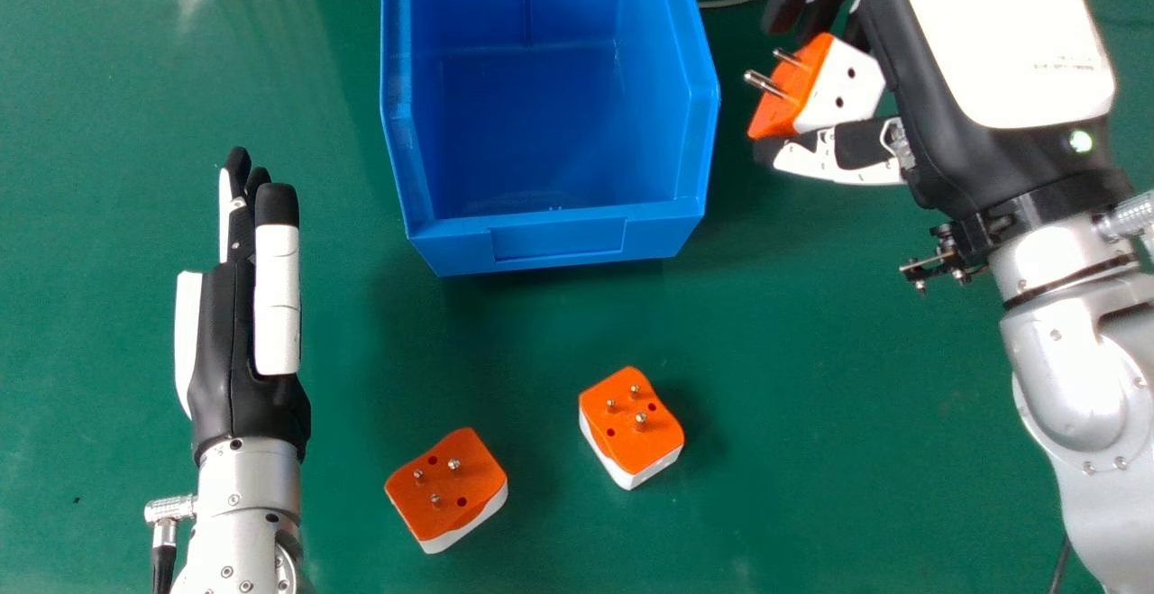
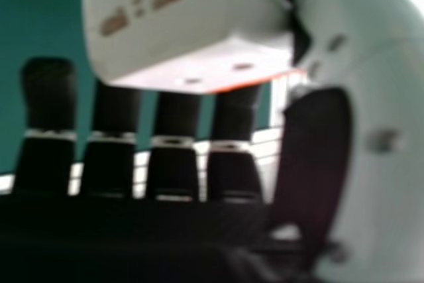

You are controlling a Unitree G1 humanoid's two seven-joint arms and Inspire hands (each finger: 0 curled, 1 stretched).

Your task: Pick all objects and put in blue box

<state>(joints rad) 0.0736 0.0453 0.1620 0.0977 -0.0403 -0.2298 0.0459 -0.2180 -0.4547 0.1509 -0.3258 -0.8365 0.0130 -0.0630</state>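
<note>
Clearly, the right robot hand point(image 1: 938, 98) had the plug adapter point(image 1: 843, 80) pinched between bent fingers and thumb, just to the right of the blue box point(image 1: 559, 242), its pins aimed at the box. Good placing called for keeping that grip steady, carrying the piece leftward with the pins well above the side wall, and letting go only once it was wholly over the box floor, lest a pin snag the rim. The left robot hand point(image 1: 278, 297) was idle at the left, fingers straight. A nearer adapter point(image 1: 451, 490) and its neighbour point(image 1: 631, 427) lay pins-up on the worktop point(image 1: 811, 351), awaiting their turn.
</note>
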